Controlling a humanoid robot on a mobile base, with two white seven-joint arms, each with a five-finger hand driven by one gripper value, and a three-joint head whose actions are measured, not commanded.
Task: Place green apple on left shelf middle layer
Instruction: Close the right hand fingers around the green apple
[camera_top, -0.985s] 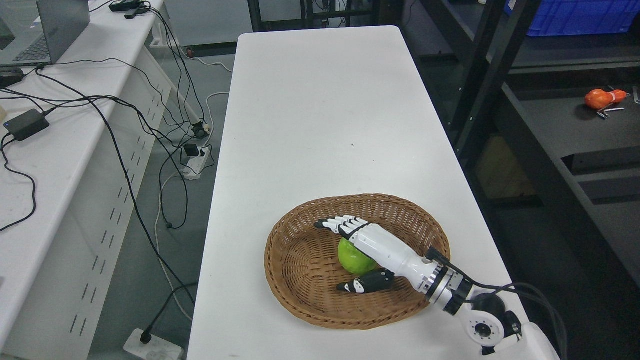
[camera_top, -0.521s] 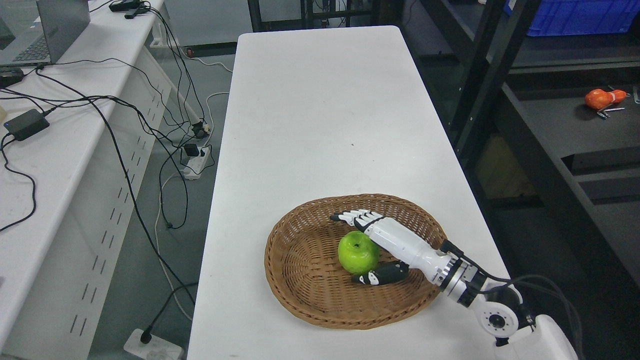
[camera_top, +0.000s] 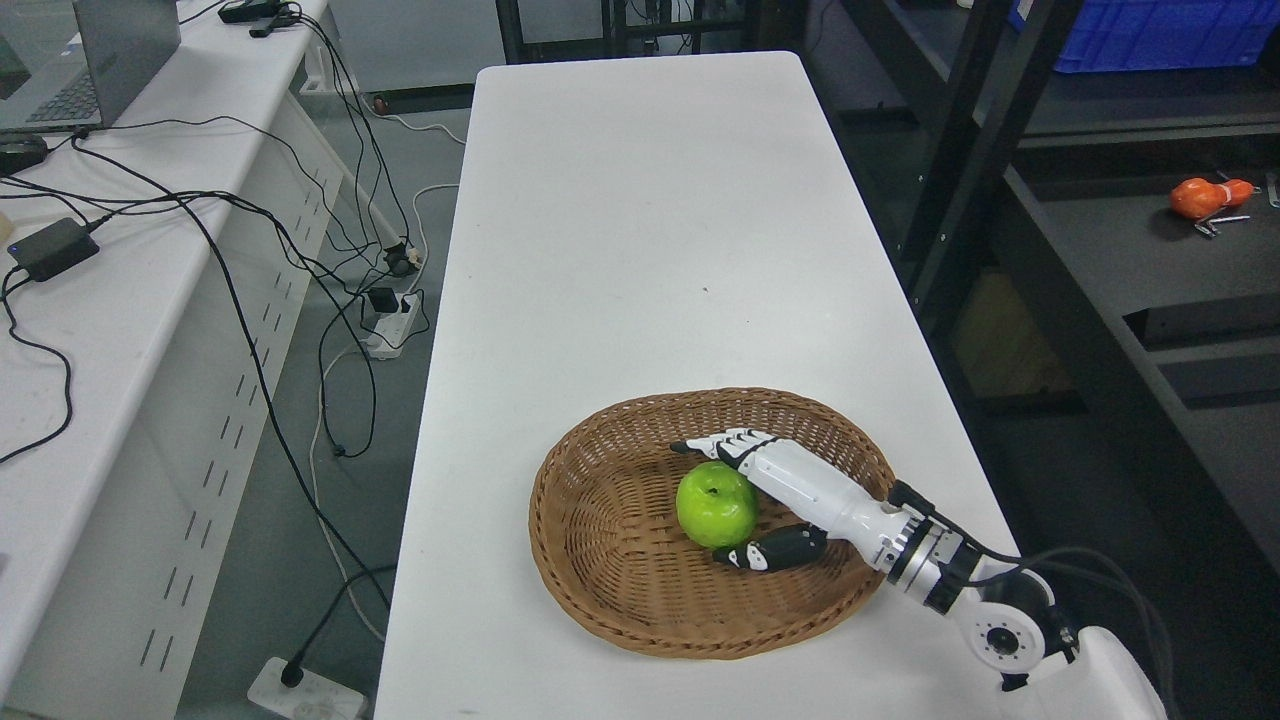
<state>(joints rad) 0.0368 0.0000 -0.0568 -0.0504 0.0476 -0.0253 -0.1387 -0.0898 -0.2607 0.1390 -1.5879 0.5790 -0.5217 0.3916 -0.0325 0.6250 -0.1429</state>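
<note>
The green apple (camera_top: 716, 504) is sitting in the wicker basket (camera_top: 600, 560), a bit right of the basket's middle, stem dimple facing up. That puts it in the lower center of the frame. The right hand (camera_top: 790, 500) comes in from the lower right corner and lies against the apple's right side. Its four white fingers (camera_top: 725, 443) stretch out past the top right of the apple, and the dark thumb (camera_top: 775, 549) reaches along underneath it at the lower right. So the hand is spread wide around the fruit, cupping it from the side, not clamped on it. Looks like the fingers touch or nearly touch the apple's skin, but I can't tell for sure.

The basket rests on the near end of a long white table (camera_top: 640, 200) that runs up the middle of the frame. Along the left side there's a white bench (camera_top: 120, 330) with black cables (camera_top: 250, 250) draped over it, a power brick (camera_top: 52, 248), and a laptop (camera_top: 100, 60) in the upper left corner. On the right is a dark shelf (camera_top: 1150, 250) with an orange object (camera_top: 1205, 197) on it.
</note>
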